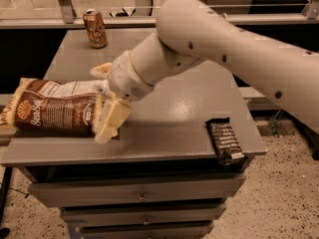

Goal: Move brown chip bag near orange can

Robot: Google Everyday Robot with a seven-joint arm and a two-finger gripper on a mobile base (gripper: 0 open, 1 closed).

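Two fingers of my gripper are standing apart, straddling the right end of the brown chip bag, which is lying flat at the near left of the worktop. I am setting up the grasp. Next I should pinch, lift, and carry it toward the orange can, far left.

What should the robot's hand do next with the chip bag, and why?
Probably close the hand on the brown chip bag. Its fingers are spread open around the bag's right end, one behind it and one in front, so nothing looks gripped yet. The orange can stands far off at the back of the table.
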